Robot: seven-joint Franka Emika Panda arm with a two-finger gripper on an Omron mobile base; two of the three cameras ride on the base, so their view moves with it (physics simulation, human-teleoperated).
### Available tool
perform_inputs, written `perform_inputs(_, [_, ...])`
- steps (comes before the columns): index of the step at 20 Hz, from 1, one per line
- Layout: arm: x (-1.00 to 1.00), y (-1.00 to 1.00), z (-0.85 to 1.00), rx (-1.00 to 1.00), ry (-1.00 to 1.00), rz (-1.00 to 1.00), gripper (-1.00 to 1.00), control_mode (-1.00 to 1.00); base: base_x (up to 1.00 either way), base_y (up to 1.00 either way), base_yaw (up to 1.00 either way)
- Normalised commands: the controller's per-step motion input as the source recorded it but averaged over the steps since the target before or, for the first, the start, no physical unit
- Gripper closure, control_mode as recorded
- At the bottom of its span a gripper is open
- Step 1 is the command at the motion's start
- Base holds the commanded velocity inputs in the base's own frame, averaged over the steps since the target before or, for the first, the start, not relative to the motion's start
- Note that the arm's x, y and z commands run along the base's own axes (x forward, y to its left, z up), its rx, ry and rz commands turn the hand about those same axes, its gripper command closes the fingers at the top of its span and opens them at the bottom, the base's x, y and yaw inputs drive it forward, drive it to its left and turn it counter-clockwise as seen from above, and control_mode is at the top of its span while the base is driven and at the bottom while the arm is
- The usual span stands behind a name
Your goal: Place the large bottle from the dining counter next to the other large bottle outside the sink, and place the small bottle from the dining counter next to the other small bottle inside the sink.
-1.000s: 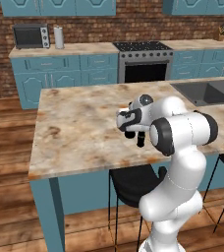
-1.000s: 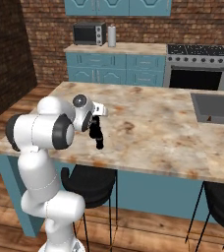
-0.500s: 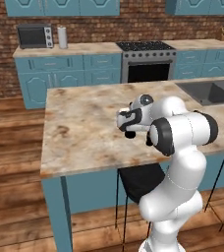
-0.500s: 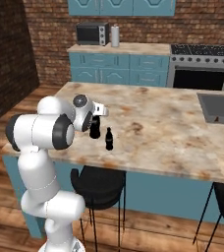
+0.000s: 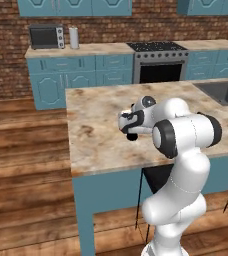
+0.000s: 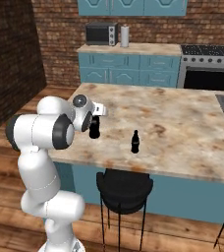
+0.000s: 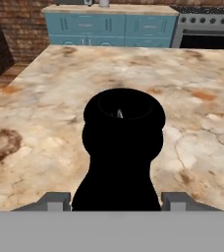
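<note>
Marbled dining counter — hand hides most of large bottle.

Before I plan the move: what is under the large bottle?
The large bottle is held above the dining counter. The gripper covers its upper part; its base hangs clear above bare stone.

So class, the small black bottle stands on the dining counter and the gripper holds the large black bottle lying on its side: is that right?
Not quite. The large bottle stands upright in the gripper, not on its side. The right base view shows it vertical at the gripper, and the hand view looks at its top between the fingers. The rest holds: the small bottle stands on the dining counter.
</note>
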Motion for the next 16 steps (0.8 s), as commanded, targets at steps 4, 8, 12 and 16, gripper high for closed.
perform_inputs(4, [0.00,0.00,0.00,0.00,0.00,0.00,1.00,1.00,-0.45,0.15,0.00])
perform_inputs(8, [0.00,0.00,0.00,0.00,0.00,0.00,1.00,1.00,-0.60,0.04,0.00])
perform_inputs(12, [0.00,0.00,0.00,0.00,0.00,0.00,1.00,1.00,-0.36,0.00,0.00])
perform_inputs(16, [0.00,0.00,0.00,0.00,0.00,0.00,1.00,1.00,-0.11,-0.51,0.00])
